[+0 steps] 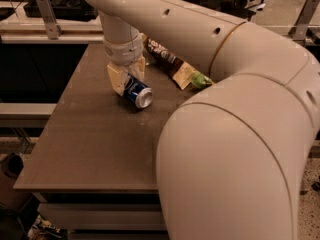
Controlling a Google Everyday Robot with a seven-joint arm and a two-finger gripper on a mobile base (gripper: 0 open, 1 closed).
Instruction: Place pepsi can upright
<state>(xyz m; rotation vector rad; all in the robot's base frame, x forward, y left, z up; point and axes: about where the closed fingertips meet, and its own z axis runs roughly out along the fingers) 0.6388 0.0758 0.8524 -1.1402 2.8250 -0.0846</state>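
Observation:
The pepsi can (138, 92), blue with a silver end, lies on its side on the brown table (90, 144), its open end pointing to the front right. My gripper (127, 75) comes down from above at the can's rear end. Its tan fingers (116, 80) stand on either side of the can and are closing on it. The rear part of the can is hidden between the fingers.
A dark chip bag (165, 59) and a green bag (199, 79) lie just behind and to the right of the can. My large arm (235, 134) covers the right side of the view. A rail (47, 14) stands beyond the table's back edge.

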